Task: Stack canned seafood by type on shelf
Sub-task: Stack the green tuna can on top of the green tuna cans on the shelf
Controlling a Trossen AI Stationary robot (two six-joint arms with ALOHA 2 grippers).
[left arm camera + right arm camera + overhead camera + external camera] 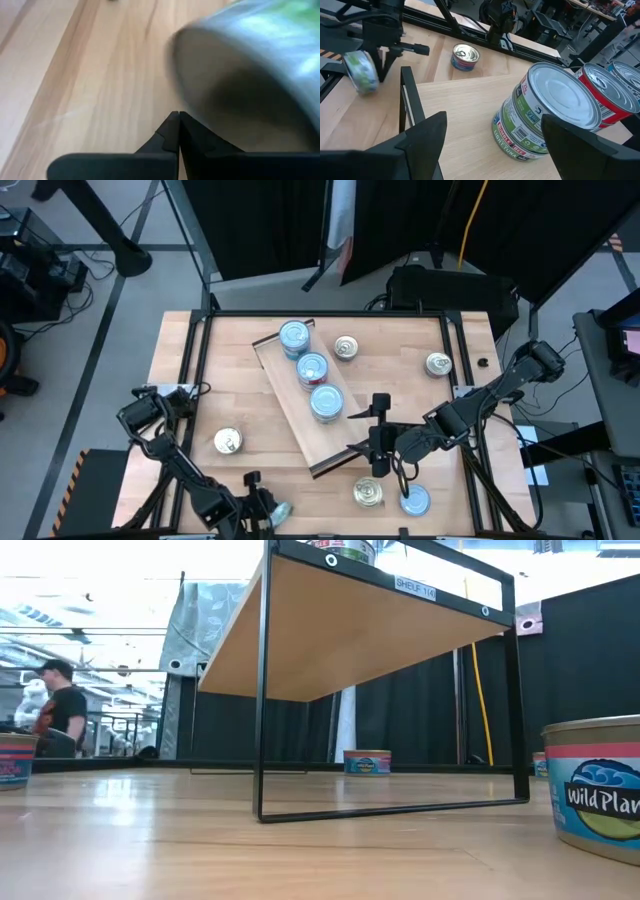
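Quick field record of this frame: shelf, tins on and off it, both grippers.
shelf: light-wood board, set diagonally on the tabletop
tins on shelf: three blue-topped stacks in a row
loose tins: gold-topped at; blue-topped at
left gripper: shut, empty, at the near edge beside a tipped tin
right gripper: open, empty, over the shelf's near end

Shelf: light wood board, smooth matt finish, dark metal end frames. Tabletop: pale planked wood with visible grain. Tins on the shelf: glossy metal lids, printed paper labels.
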